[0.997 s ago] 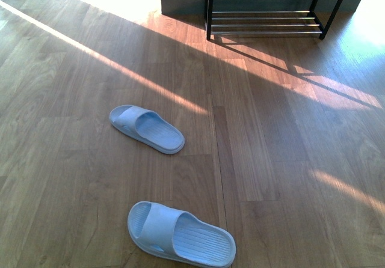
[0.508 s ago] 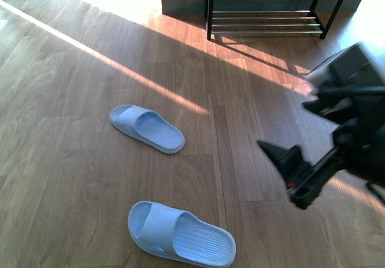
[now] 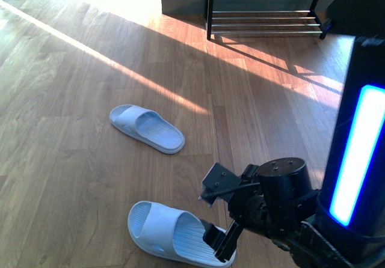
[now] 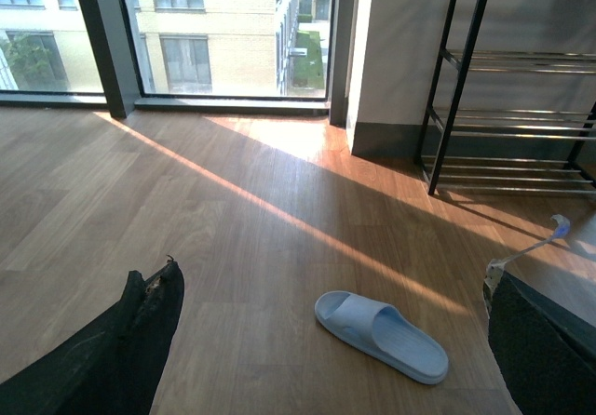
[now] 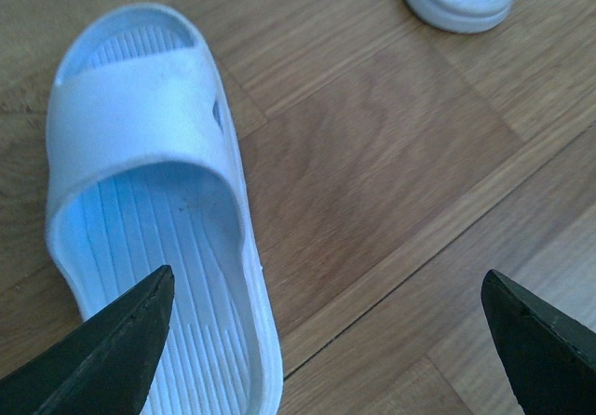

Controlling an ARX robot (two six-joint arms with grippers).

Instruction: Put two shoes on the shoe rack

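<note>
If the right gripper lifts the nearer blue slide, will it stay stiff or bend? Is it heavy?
The slide looks moulded in one piece of soft rubber or foam, so it is probably light and somewhat bendy. Its strap may squash when pinched. Lying flat on the smooth wooden floor, it would likely skid when pushed, not roll.

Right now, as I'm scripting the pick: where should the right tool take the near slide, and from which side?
Likely by the side rim of the near slide, just behind the strap, from above. It lies sole down, and the open right tool straddles that rim: one finger over the footbed, one over floor.
</note>
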